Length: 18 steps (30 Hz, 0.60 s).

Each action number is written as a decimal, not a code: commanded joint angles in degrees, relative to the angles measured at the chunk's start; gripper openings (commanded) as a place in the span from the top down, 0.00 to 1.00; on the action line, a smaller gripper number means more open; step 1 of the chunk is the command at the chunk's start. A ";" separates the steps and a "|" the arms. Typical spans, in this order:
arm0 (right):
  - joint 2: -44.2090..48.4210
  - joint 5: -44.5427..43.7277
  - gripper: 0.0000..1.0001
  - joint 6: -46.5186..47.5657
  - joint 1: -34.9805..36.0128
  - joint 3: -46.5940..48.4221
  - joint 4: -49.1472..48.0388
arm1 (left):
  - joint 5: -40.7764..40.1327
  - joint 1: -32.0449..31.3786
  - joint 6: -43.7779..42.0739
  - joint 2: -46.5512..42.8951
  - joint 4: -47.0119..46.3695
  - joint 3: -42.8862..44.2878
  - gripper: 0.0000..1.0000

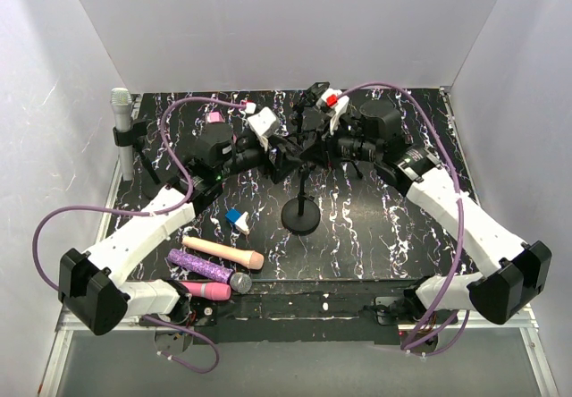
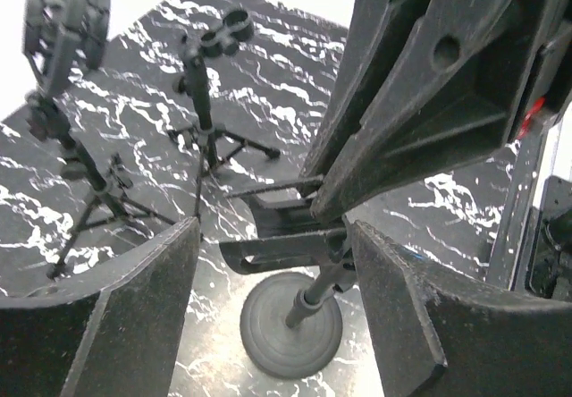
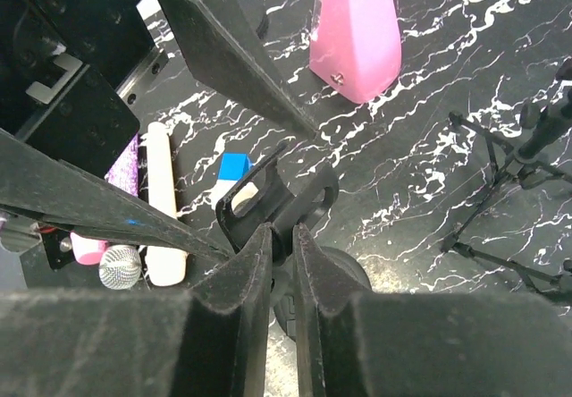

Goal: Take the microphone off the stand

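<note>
A black stand with a round base [image 1: 300, 214] stands mid-table. Its black clip [image 2: 268, 254] has nothing in it. My right gripper [image 3: 281, 233] is shut on the stand's neck just below the clip [image 3: 268, 196]. My left gripper [image 2: 275, 236] is open, one finger on each side of the clip without touching it. In the top view both grippers, left [image 1: 282, 156] and right [image 1: 318, 151], meet above the stand. A silver microphone [image 1: 121, 111] stands upright in a black holder at the far left wall.
Three loose microphones lie front left: peach [image 1: 223, 252], purple glitter [image 1: 198, 266] and pink with a pink head [image 1: 214, 287]. A small blue-white piece [image 1: 237, 219] lies near the base. A pink object [image 3: 357, 30] and tripod stands [image 2: 210, 138] are at the back.
</note>
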<state>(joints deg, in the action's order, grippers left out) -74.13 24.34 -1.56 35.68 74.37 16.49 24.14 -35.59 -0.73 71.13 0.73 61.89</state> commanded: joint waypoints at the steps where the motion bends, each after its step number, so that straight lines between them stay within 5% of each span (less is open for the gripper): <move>1: -1.02 -1.22 0.82 1.39 0.18 -5.01 2.68 | 2.66 -0.09 -1.73 0.50 -0.38 -3.52 0.33; 5: -1.10 -2.10 0.83 1.39 0.18 -9.06 0.47 | 3.11 -0.09 -2.17 0.94 -0.38 -5.37 0.32; 11: -2.07 -4.30 0.84 1.47 0.18 -10.12 -0.58 | 1.09 0.00 -4.45 0.15 1.37 -4.50 0.18; 18: 4.24 2.11 0.36 5.16 0.09 -8.10 3.10 | -5.94 0.26 -8.32 -8.28 10.33 -2.38 0.04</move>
<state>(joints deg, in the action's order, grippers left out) -74.87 22.74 0.93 35.77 64.31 16.69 22.79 -35.57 -5.82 70.13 6.20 56.95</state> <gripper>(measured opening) 0.545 0.940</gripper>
